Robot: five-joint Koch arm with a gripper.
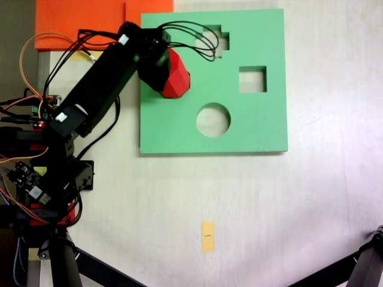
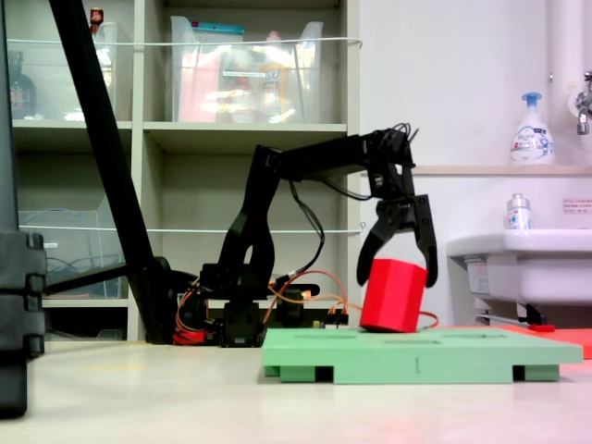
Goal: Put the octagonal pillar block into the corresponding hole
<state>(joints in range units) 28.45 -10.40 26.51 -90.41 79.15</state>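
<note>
End effector (image 2: 400,262) jaws grip the red octagonal pillar block (image 2: 393,295), which leans tilted with its lower edge on the green foam board (image 1: 263,128). Seen from above, the block (image 1: 176,76) sits left of the notched cross-shaped hole (image 1: 220,42), apart from it. A sound next step, I judge, is lifting, then aligning the flat sides over the block's own cutout before lowering.

The octagonal pillar block (image 2: 394,295) rests tilted on the board (image 2: 462,356) (gripper (image 2: 397,248) above).
</note>
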